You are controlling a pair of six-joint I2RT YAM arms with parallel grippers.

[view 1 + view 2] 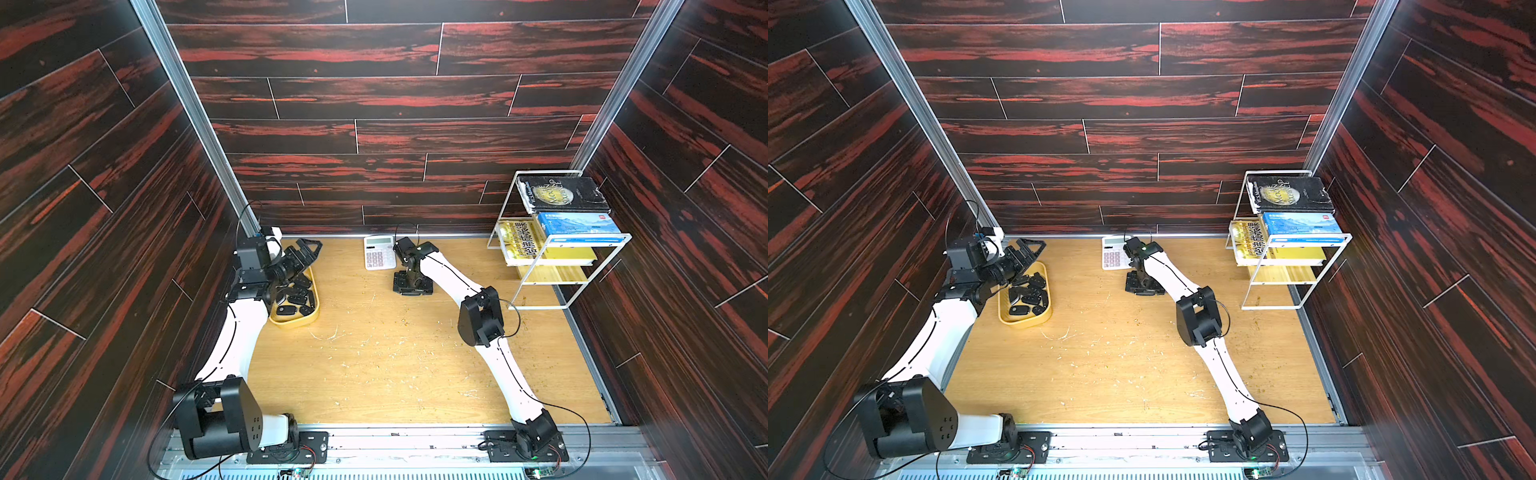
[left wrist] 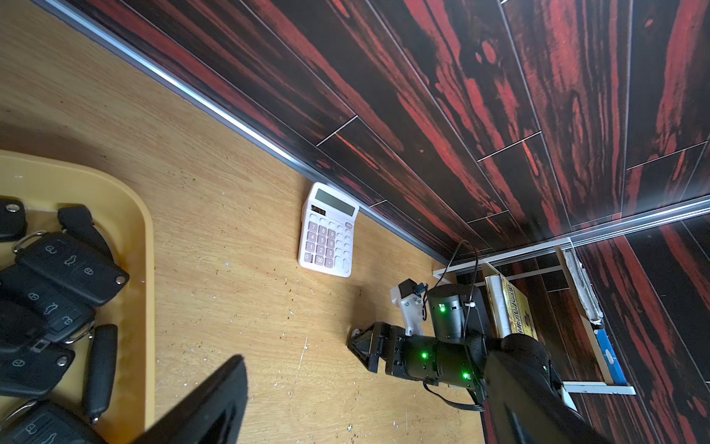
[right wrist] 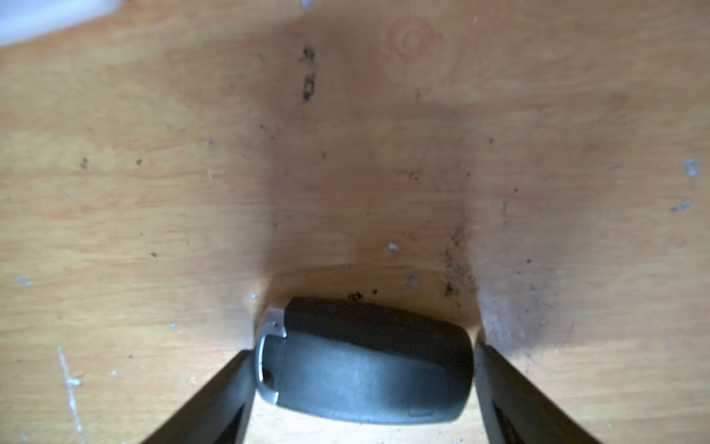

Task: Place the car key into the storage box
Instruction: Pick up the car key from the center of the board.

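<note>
Straddling the car key [image 3: 365,365] near the calculator [image 1: 379,251] with open right gripper [image 1: 412,286], likely needing squeezing, then carrying to the storage box [image 1: 292,323].

One storage box [image 1: 291,323], six-plus car keys [image 1: 297,297] inside, one car key [image 3: 365,365] outside, one calculator [image 1: 379,252], three books [image 1: 561,194]

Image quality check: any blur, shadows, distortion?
Right wrist view: soft focus, car key blurred, dark shadow on the table beside it. Left wrist view: calculator sharp, near finger blurred. Both top views: sharp, evenly lit.
</note>
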